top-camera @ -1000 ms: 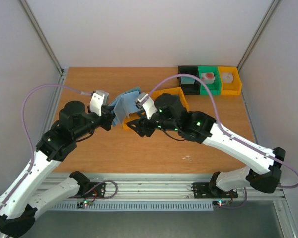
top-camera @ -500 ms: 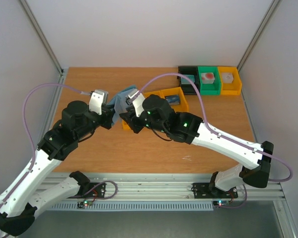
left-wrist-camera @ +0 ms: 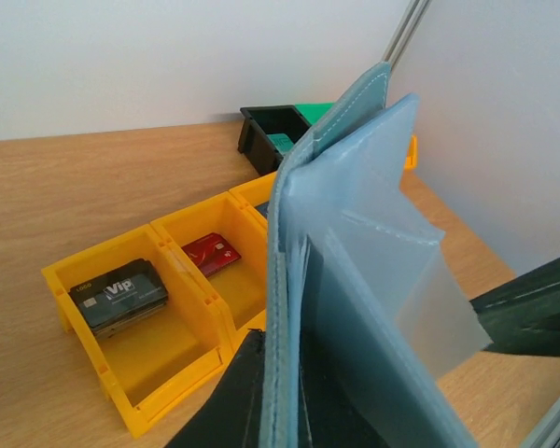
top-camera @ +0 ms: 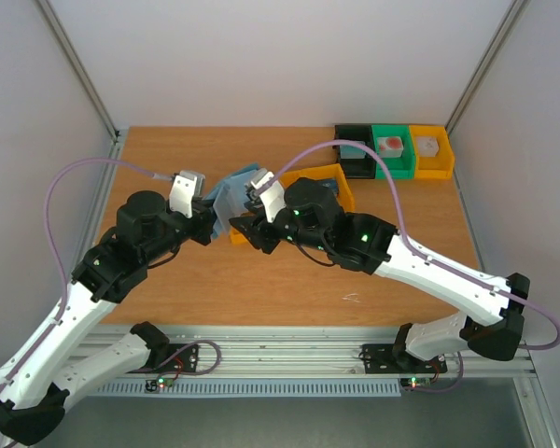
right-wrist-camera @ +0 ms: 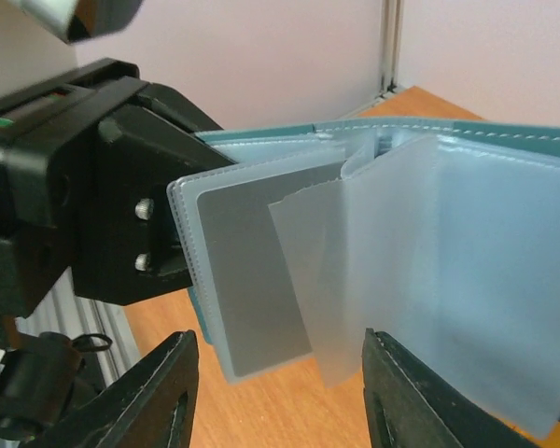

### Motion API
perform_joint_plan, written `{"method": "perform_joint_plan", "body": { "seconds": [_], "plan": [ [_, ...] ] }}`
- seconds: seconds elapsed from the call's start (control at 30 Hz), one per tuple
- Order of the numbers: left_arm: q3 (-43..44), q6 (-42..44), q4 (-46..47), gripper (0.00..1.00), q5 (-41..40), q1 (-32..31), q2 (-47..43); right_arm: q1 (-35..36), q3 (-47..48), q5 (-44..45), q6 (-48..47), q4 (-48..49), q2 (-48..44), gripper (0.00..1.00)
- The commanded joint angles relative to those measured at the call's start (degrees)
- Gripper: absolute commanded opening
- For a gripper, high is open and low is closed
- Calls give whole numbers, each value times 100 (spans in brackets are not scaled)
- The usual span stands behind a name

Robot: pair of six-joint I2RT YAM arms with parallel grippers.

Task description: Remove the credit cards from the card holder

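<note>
Wooden table (top-camera: 168,159): left wrist alone shows red card (left-wrist-camera: 213,252) inside yellow bin (left-wrist-camera: 196,285).

The card holder (top-camera: 231,189) is a blue folding wallet, raised on edge above the table (top-camera: 168,149). It is spread open, with its clear-grey plastic sleeves (right-wrist-camera: 429,252) fanned out, and an opaque grey rectangle shows inside the outermost sleeve. A dark grey card (left-wrist-camera: 121,296) printed "Vip" lies flat in one compartment of a yellow bin (left-wrist-camera: 98,254). A red card (left-wrist-camera: 212,253) lies flat in the next compartment.
</note>
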Motion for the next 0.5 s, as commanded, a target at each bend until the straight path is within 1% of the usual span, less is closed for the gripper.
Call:
{"method": "perform_joint_plan", "body": {
  "seconds": [0.0,0.1,0.17,0.23,0.3,0.37,0.47],
  "plan": [
    [-77,-155,505,0,84,-21,-54,101,151,214,-50,398,248,50],
    [-88,-184,516,0,67,-21,-35,111,355,51,-34,441,583,53],
    [-75,-181,522,0,68,-22,-20,134,554,-65,-42,287,764,61],
    [-63,-172,528,0,60,-22,-22,154,618,-64,-15,213,830,64],
    [-64,-160,525,0,62,-22,-17,155,601,146,24,158,821,62],
    [-78,-154,528,0,45,-22,-17,155,594,506,34,74,785,57],
    [-97,-161,555,0,74,-22,-29,155,537,883,44,-22,700,44]
  ]
}}
